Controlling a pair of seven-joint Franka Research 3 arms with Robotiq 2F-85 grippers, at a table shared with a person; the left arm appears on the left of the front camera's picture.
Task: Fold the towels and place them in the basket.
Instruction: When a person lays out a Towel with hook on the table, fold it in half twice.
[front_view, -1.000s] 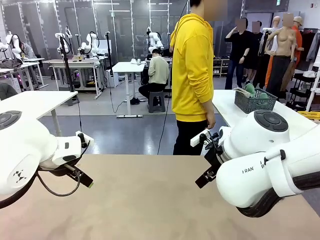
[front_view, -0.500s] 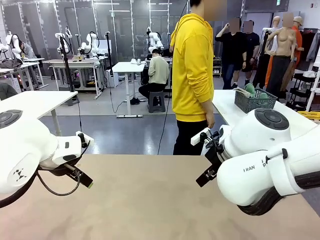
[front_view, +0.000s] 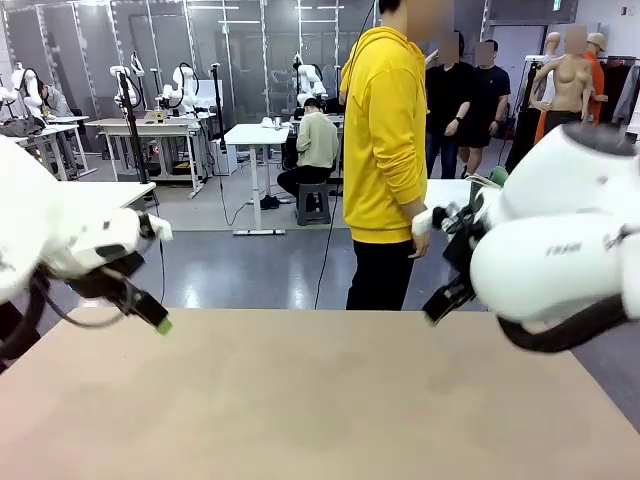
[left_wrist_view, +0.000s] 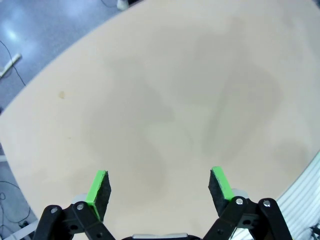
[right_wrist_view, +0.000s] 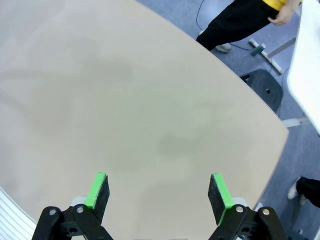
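Note:
The towels are out of view and the basket is mostly hidden behind my right arm. My left gripper (front_view: 152, 314) hangs open over the left part of the bare tan table (front_view: 320, 400), with nothing between its green pads. In the left wrist view the left gripper (left_wrist_view: 160, 175) looks down on bare tabletop (left_wrist_view: 165, 100). My right gripper (front_view: 436, 308) hangs open near the table's far right edge. Below the right gripper (right_wrist_view: 157, 177) lies only tan tabletop (right_wrist_view: 125, 100).
A person in a yellow hoodie (front_view: 385, 150) stands at the far edge, side on, one hand (front_view: 421, 244) hanging down. The person's dark trousers (right_wrist_view: 235, 22) show beyond the table's corner. A white table (right_wrist_view: 311, 75) stands to the right, a black base (right_wrist_view: 262, 87) on the floor beside it.
Both arms have risen and drawn outward, the left toward the left, the right up and to the right. Both grippers stay open. The right arm now covers a mesh basket on the white side table.

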